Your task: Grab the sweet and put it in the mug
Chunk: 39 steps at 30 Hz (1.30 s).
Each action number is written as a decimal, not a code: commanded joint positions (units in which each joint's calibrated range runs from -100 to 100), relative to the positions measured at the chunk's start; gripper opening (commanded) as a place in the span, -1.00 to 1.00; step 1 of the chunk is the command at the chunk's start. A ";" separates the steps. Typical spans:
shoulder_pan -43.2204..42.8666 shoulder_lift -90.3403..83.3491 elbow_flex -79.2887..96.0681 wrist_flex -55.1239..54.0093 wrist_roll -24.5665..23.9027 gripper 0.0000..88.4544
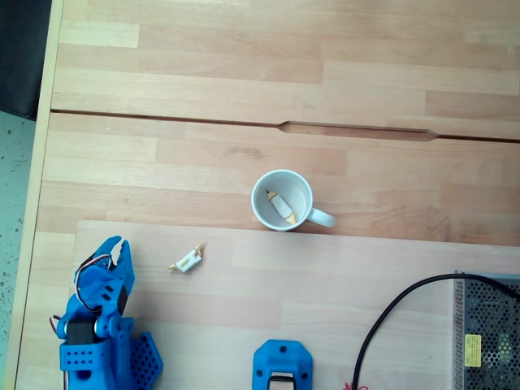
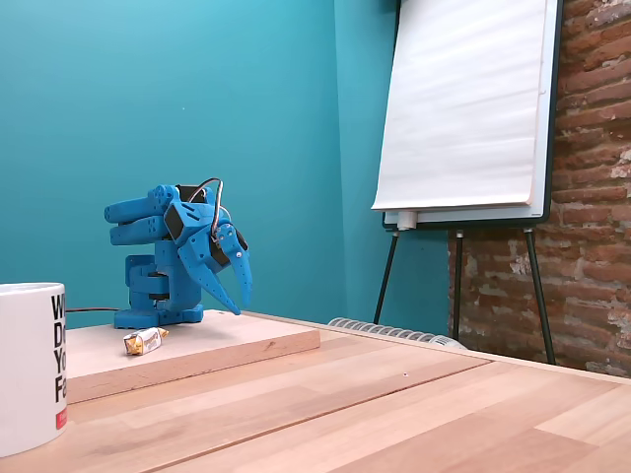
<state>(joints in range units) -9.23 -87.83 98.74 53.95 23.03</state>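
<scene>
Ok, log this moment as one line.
blue two-finger gripper: shut, empty, parked | tan-ended wrapped sweet: on wooden board, ungrasped | white ceramic mug: upright, holds slimmer yellow-tipped sweet

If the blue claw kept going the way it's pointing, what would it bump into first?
Probably just the wooden board. In a fixed view the gripper points steeply down, so it would likely hit the wood beneath it. The sweet lies off to one side, apart, though depth is hard to judge.

Gripper (image 1: 122, 250) and arm — bright blue. Sweet (image 1: 188, 261) — white middle, tan-yellow twisted ends. Mug (image 1: 262, 213) — white, black lettering on its side in a fixed view (image 2: 57, 345). Table (image 1: 244, 81) — pale wood, banded planks. Wall (image 2: 148, 99) at 12 o'clock of the arm — teal.
</scene>
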 commanded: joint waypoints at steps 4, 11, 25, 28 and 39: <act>-0.57 -0.38 0.90 -0.88 -0.10 -0.93; -0.57 -0.38 0.90 -0.88 -0.10 -0.93; -4.49 -0.38 0.99 -0.16 -0.05 -0.93; -4.49 -0.38 0.99 -0.16 -0.05 -0.93; -4.49 -0.38 -0.80 0.01 -0.20 -0.93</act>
<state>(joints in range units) -13.22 -87.83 98.92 54.03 22.83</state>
